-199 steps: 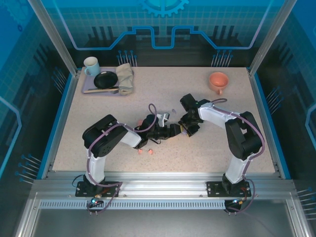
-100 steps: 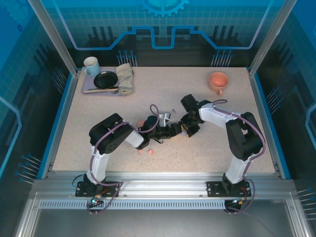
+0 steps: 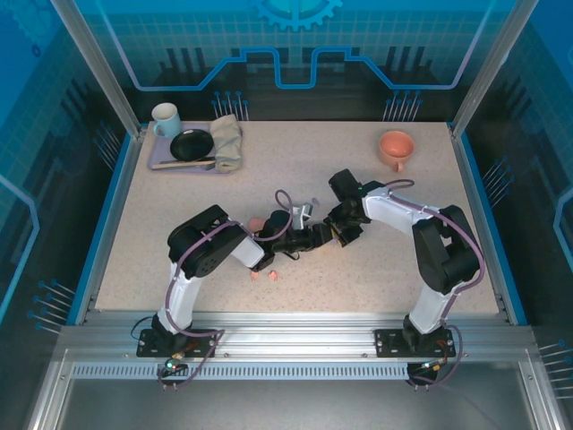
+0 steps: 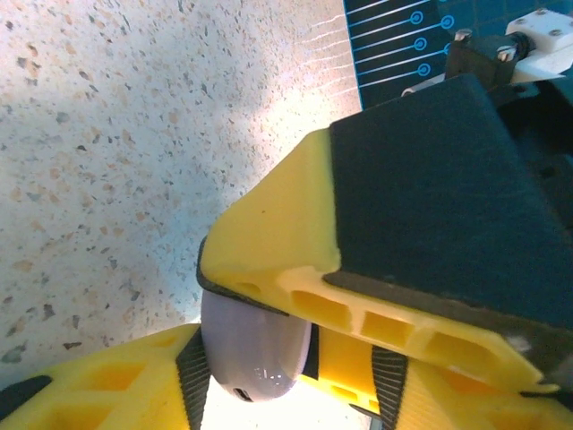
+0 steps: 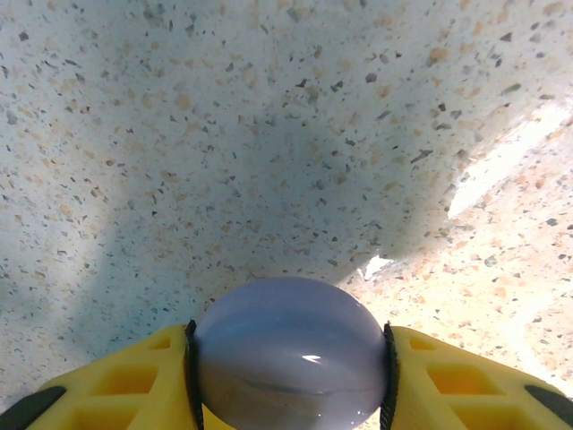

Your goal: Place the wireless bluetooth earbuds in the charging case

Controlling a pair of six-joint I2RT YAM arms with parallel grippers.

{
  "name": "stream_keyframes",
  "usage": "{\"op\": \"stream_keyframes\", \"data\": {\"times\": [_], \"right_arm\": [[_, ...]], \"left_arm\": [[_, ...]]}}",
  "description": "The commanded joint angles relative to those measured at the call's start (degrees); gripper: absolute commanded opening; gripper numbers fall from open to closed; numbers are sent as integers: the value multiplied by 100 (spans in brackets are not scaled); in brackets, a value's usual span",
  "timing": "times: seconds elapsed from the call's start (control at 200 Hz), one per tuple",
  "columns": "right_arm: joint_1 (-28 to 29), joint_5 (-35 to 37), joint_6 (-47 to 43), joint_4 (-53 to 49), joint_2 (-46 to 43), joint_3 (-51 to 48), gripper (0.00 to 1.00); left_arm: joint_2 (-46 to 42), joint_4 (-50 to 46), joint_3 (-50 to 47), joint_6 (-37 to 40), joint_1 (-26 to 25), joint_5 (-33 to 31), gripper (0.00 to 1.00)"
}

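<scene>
Top view, arms: L gripper (image 3: 313, 238) & R gripper (image 3: 334, 233) meet nose to nose mid-table (image 3: 179, 206); what sits betw. them is too small to tell from here
Top view, buds: two salmon-pink earbuds (image 3: 266, 276) lie loose on the table, side by side, just on the near side of the L forearm; in no case
Top view, pink item: pink rounded thing (image 3: 256, 223) just beyond the L forearm, partly hidden; prob. a pink case, open or closed can't say
L wrist, case: lilac charging case (image 4: 249, 345), rounded, small dark slot at its near end; L fingers (image 4: 89, 394) flank it
L wrist, L claw: one pad looks to touch the case; other side muddled by the R finger (image 4: 295, 260) lying across; clamped or not, can't tell
R wrist, R claw: R fingers (image 5: 116, 376) clamped on the lilac charging case, a pad touching each side; speckled table behind
R wrist, case lid: smooth dome, faint seam; looks closed, my judgement
Progress: early; no bud seated as far as shown; pink pair out on the table; lilac buds can't be picked out for sure; left to do, I'd judge: open the case, fetch buds, seat them
</scene>
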Motion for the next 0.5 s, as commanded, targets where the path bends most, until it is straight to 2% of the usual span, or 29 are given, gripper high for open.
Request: {"op": "stream_keyframes", "data": {"times": [0.0,0.495], "right_arm": [[-24,-143,-10,-45,-161,-92,36],[6,-169,4,-28,-203,-201,35]], "left_arm": [[274,-419,70,-56,-92,-241,50],[445,-342,308,-142,-96,-431,34]]}}
